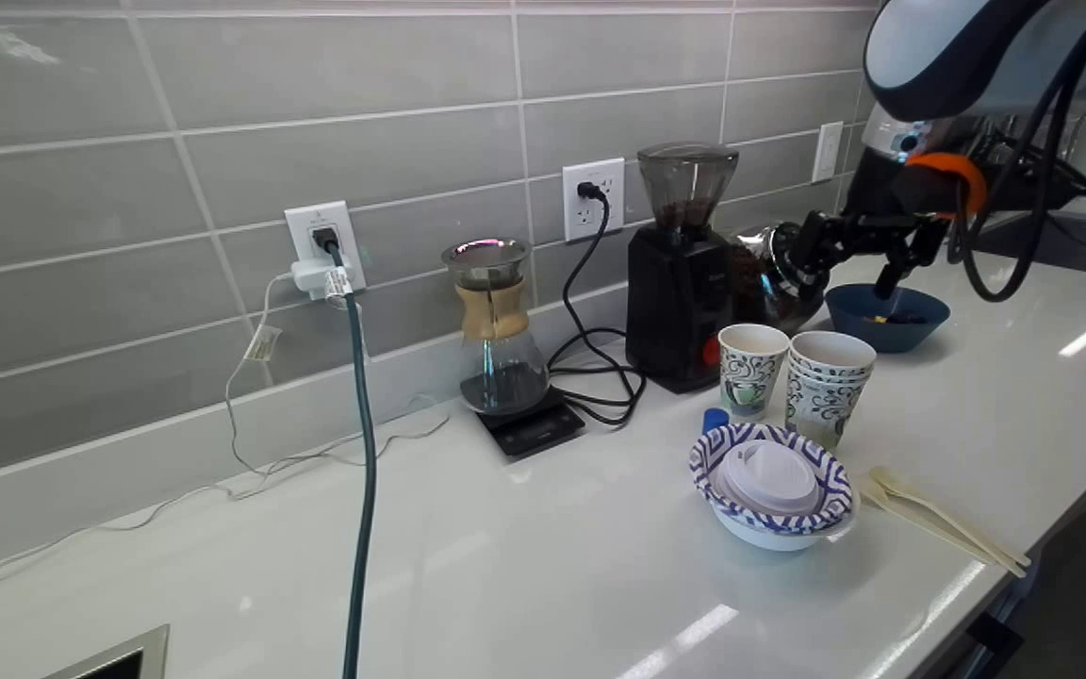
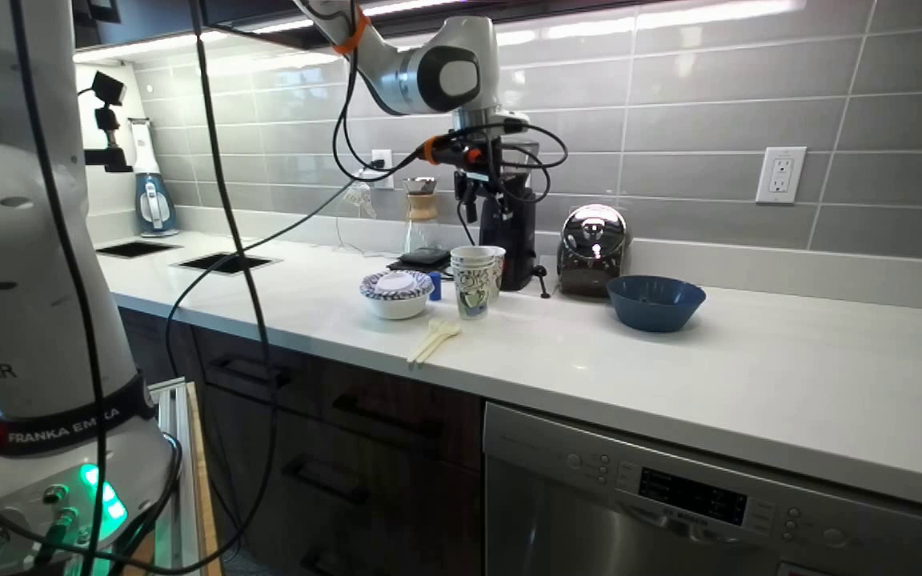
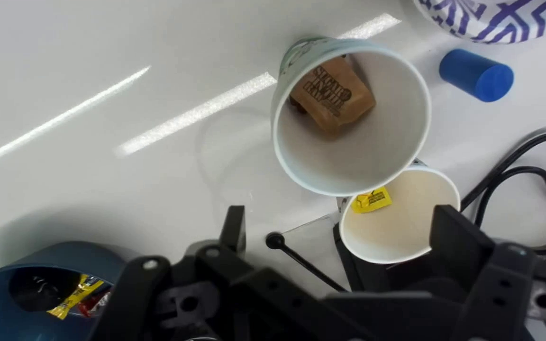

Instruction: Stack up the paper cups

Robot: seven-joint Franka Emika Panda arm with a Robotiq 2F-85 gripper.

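Note:
One white paper cup with a blue-green print (image 1: 748, 382) stands upright beside the coffee grinder. It also shows in the wrist view (image 3: 398, 218) with a yellow packet inside. Right beside it stands a nested stack of paper cups (image 1: 821, 405), with more than one rim showing. The stack also shows in an exterior view (image 2: 473, 290), partly covering the single cup (image 2: 498, 268). In the wrist view the stack (image 3: 377, 137) holds a brown sugar packet. My gripper (image 3: 339, 222) is open and empty, above the counter near the cups; it shows in both exterior views (image 1: 852, 259) (image 2: 477, 204).
The black coffee grinder (image 1: 680, 302) and a glass jar (image 1: 774, 278) stand behind the cups. A dark blue bowl (image 2: 655, 304) is to one side. A patterned bowl with lids (image 1: 708, 462), a blue cylinder (image 3: 474, 75) and pale utensils (image 1: 948, 523) lie near. Cables hang from the arm.

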